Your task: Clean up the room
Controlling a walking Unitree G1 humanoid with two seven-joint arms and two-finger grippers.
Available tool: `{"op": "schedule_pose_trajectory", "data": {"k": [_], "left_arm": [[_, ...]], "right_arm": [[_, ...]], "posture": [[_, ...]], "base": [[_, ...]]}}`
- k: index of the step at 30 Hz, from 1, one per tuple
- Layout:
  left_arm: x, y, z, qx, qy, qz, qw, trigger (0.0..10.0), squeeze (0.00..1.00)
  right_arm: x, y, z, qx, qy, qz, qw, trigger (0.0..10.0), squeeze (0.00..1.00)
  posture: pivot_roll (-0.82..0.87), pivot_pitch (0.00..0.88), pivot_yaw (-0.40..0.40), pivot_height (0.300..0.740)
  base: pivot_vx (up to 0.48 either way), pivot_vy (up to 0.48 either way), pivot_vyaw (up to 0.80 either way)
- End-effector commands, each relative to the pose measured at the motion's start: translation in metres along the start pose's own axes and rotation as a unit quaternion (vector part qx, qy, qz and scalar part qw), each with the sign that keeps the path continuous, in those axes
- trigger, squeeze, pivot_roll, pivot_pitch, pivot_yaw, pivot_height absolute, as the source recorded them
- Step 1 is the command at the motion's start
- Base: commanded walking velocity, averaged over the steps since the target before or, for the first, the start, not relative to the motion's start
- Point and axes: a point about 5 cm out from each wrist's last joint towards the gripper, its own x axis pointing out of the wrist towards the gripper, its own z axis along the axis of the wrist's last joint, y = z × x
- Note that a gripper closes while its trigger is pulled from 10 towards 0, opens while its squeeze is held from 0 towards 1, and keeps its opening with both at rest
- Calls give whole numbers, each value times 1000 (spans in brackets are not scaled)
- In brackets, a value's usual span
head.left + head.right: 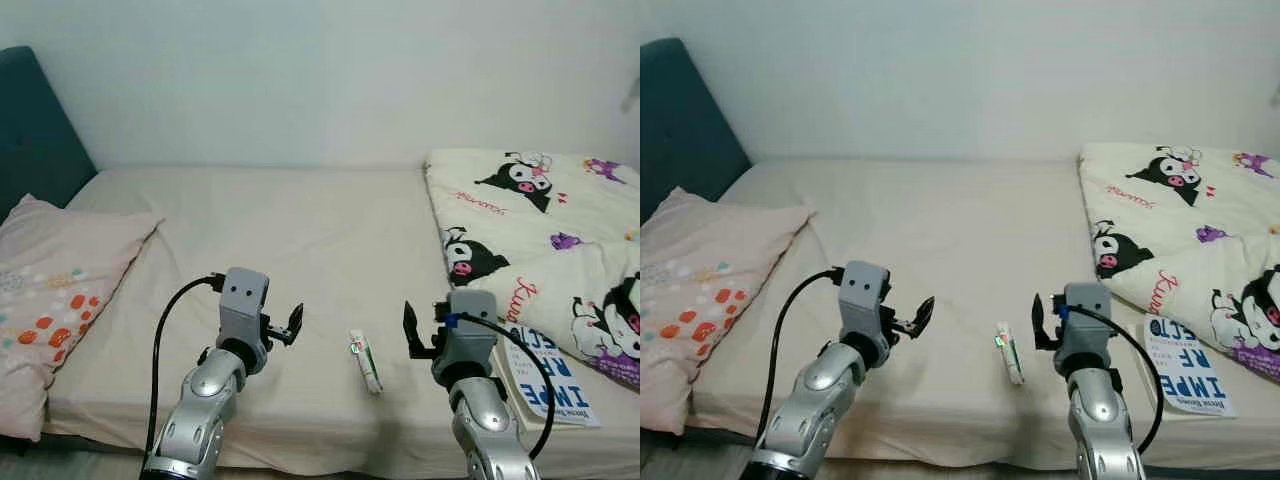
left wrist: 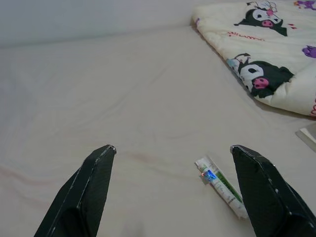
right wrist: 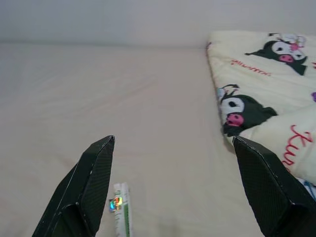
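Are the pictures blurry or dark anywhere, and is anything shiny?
Eye views: soft, even light, a little grainy, only faint shadows on the bed. Left wrist view: sharp, a bright glint on the tube. Right wrist view: the tube's label glints too, and the open right end effector looks big and close.

Head stereo pair looks forward-down over bed (image 1: 320, 230) from near edge. Wrist cameras sit low, close, facing along mattress. All four views share toothpaste tube (image 1: 366, 361) and cartoon-print blanket (image 1: 540, 240).
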Motion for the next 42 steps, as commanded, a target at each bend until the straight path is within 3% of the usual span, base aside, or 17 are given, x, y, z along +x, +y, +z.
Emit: {"op": "schedule_pose_trajectory", "data": {"k": [1,17,30,42], "left_arm": [[-3,7,-6,3,9,14,1000,10000,0],[-6,16,-6,18,5,43,999,10000,0],[-7,10,-8,20,8,28,999,10000,0],[-7,7,-8,19,11,18,1000,10000,0]], "right_arm": [[0,3,-3,7,4,6,1000,10000,0],[4,7,-2,8,9,22,1000,10000,0],[1,8,-4,4,9,21,1000,10000,0],[2,6,-5,4,15,17,1000,10000,0]], "posture": [[0,72,40,705],[5,79,30,650],[5,82,40,606],[5,79,40,606]], "base": [[0,0,0],[0,0,0],[0,0,0],[0,0,0]]}}
